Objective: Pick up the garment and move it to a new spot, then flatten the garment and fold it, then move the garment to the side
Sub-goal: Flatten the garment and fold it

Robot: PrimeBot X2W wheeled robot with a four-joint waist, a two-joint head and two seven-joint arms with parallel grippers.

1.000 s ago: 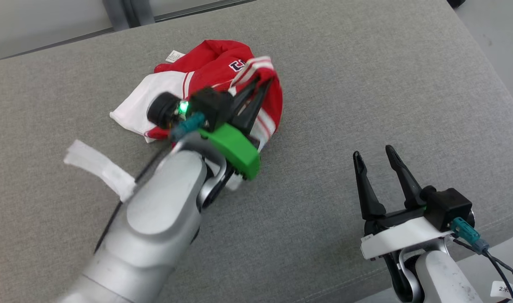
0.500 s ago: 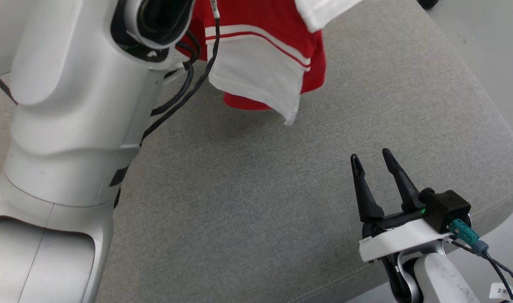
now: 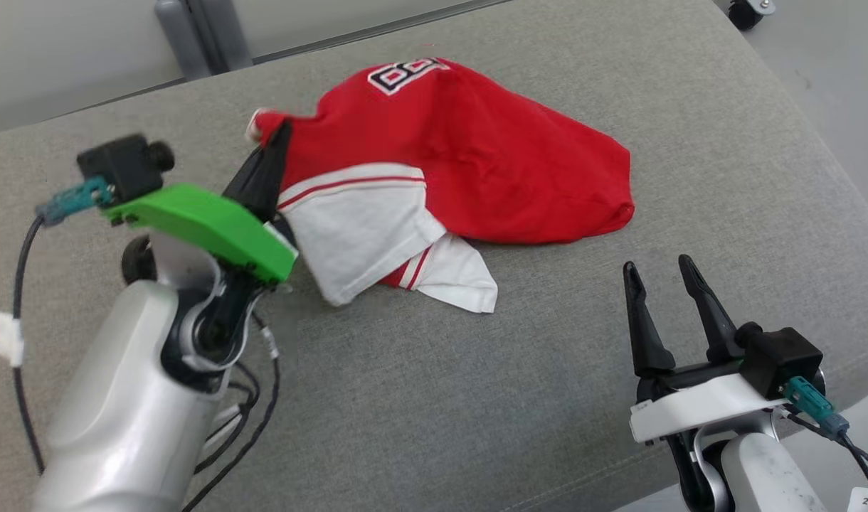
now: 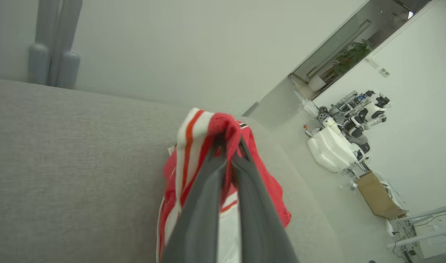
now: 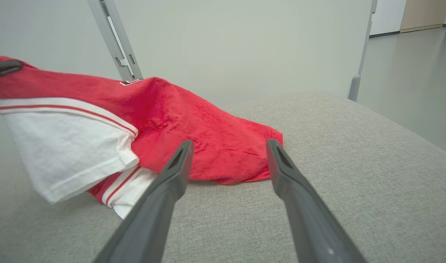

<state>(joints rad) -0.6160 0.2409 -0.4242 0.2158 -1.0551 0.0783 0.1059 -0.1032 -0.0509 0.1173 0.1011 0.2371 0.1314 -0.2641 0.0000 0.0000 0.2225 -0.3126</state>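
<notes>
On the grey cushion (image 3: pixel 477 398) we now see the garment (image 3: pixel 477 156) draped, no longer hanging high, just right of our left gripper (image 3: pixel 274 142), which clamps its striped edge. Our right gripper (image 3: pixel 658 267) stays parted and empty, garment ahead.

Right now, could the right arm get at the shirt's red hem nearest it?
Probably yes. The right arm has its jaws open, pointing at the shirt, with only bare cushion between. The left arm pinches the shirt's far corner, out of the way.
</notes>
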